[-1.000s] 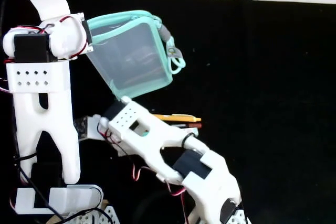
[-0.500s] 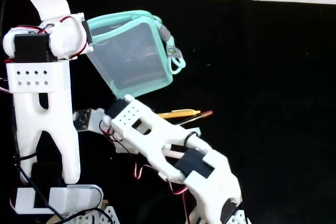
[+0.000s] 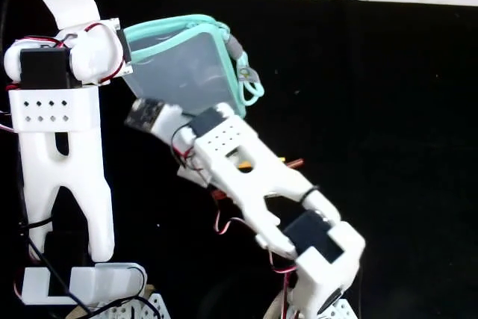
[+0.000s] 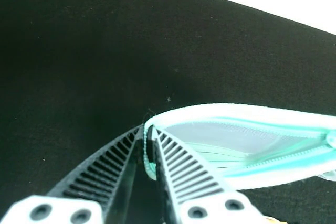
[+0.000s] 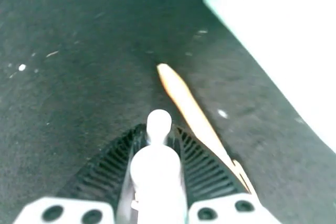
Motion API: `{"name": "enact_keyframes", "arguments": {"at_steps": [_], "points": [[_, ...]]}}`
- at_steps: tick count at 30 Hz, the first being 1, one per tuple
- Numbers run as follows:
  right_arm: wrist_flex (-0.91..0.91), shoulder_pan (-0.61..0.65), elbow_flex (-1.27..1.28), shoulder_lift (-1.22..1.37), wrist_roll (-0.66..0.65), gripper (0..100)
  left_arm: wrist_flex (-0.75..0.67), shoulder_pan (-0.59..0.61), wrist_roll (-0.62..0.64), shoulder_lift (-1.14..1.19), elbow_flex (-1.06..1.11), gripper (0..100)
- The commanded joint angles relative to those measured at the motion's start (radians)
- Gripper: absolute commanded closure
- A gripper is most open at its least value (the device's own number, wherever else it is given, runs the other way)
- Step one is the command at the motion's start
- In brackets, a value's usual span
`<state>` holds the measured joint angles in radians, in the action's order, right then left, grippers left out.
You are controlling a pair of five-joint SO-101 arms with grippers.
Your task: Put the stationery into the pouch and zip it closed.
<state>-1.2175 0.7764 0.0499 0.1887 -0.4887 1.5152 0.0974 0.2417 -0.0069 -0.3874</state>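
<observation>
While the left gripper (image 4: 148, 142) pinches the rim of the pouch (image 3: 187, 72), held in the high view's upper left, the right gripper (image 5: 158, 128) clamps a white pen (image 5: 157, 171); an orange pen (image 5: 189, 103) lies beside it on the tabletop (image 5: 63, 77).

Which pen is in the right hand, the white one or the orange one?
The white pen: it sits clamped in the right hand. The orange pen lies outside the grip, on the black cloth.

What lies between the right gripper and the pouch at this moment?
In the right wrist view, an orange pen lies on the black cloth between the right gripper, shut on a white stick, and the pouch.
</observation>
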Motion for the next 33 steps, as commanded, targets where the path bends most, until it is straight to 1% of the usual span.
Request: {"name": "enact_keyframes", "arguments": {"at_steps": [1,10,14,20,26,33], "points": [[-0.005,-0.045,-0.005,-0.124,0.046,99.2,0.006,0.005,-0.006,0.015,0.035,99],[-0.025,-0.137,-0.01,-0.34,0.143,99.2,0.005,0.004,-0.006,0.015,0.035,99],[-0.058,-0.163,-0.013,-0.432,0.158,99.2,0.005,0.001,-0.006,0.015,0.035,99],[-0.061,-0.203,-0.048,-0.541,0.233,99.2,0.011,-0.001,-0.006,0.015,0.035,99],[-0.061,-0.231,-0.194,-0.59,0.336,99.2,0.011,-0.002,-0.003,0.015,0.035,99],[-0.061,-0.228,-0.407,-0.587,0.411,99.2,0.011,-0.019,-0.003,0.015,0.035,99]]}}
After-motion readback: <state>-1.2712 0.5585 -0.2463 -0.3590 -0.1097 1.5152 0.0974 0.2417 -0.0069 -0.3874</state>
